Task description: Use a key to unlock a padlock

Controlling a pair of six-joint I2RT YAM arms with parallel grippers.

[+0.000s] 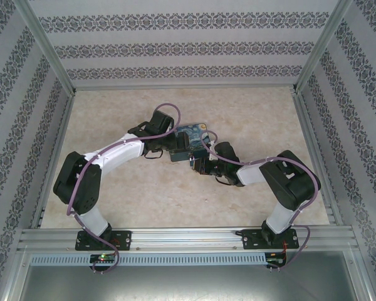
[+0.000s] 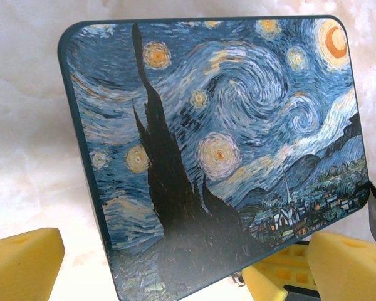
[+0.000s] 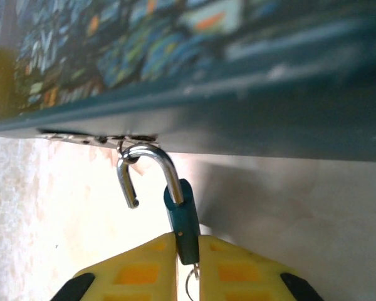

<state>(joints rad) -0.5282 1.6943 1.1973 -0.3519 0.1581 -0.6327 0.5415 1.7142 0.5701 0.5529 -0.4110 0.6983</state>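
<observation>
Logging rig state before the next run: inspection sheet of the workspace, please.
Surface: pale marbled tabletop.
Job's things: painted box; padlock hanging from the box's latch, shackle open; key not clearly visible.
Clutter: nothing seen.
Grippers: left gripper open, at the box; right gripper shut on the padlock's body.
Cables: purple cables run along both arms; no snag seen.
Surroundings: patterned walls, metal frame.

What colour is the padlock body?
The padlock body is dark teal, clearest in the right wrist view.
</observation>
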